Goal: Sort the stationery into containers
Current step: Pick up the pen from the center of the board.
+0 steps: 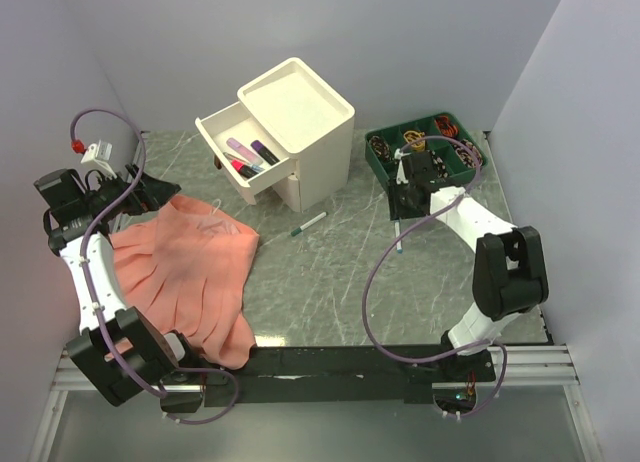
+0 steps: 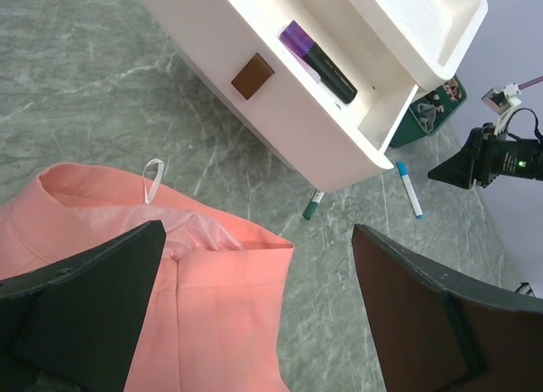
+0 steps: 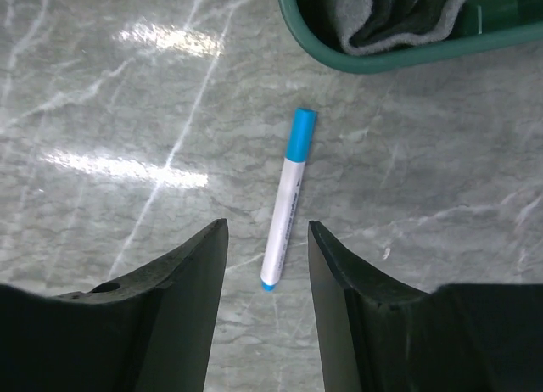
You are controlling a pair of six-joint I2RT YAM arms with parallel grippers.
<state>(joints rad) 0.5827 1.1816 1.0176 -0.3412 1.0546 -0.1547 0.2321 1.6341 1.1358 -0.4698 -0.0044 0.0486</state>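
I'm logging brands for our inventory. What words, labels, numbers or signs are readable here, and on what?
No text can be read in any view.
On the blue-capped marker: no legible print on the white barrel.
On the purple highlighter in the drawer: no legible label.
On the white cabinet: plain, with only a blank brown square handle.
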